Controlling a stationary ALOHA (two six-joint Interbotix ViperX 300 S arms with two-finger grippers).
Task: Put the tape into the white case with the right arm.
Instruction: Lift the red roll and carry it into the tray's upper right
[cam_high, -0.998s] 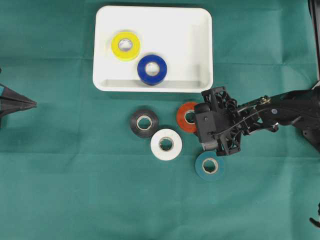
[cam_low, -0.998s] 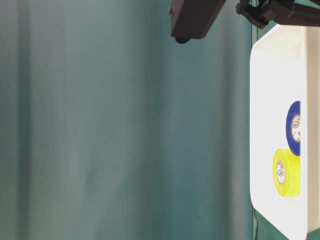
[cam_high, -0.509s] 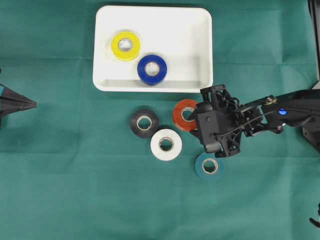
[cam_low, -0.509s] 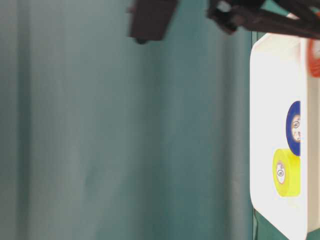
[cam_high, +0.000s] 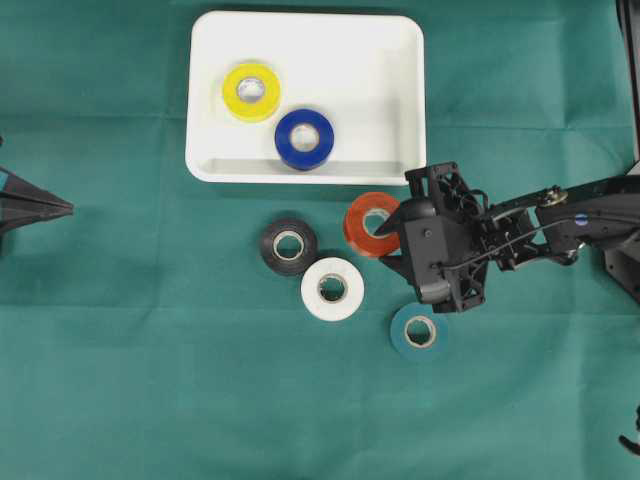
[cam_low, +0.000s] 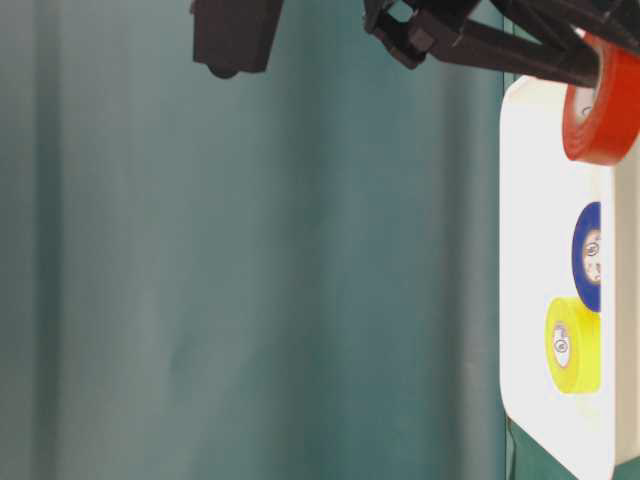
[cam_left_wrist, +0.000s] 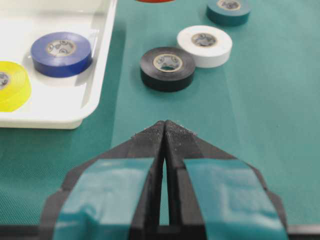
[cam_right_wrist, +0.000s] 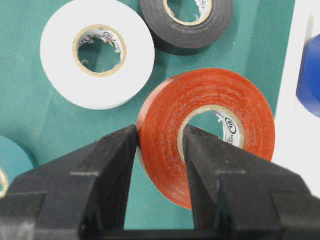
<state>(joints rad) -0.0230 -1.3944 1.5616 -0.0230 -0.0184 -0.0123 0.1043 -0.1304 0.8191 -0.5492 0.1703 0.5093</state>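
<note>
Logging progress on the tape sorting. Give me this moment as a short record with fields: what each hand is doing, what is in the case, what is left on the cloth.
right hand: shut on the red tape roll, one finger through its core, one outside; roll lifted off the cloth
left hand: shut, empty, at the left edge of the overhead view
white case: holds the yellow roll and the blue roll
on the green cloth: black roll, white roll, teal roll

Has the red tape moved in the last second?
Yes. The red tape, pinched by the right hand, has shifted left and toward the white case, lifted off the cloth.
</note>
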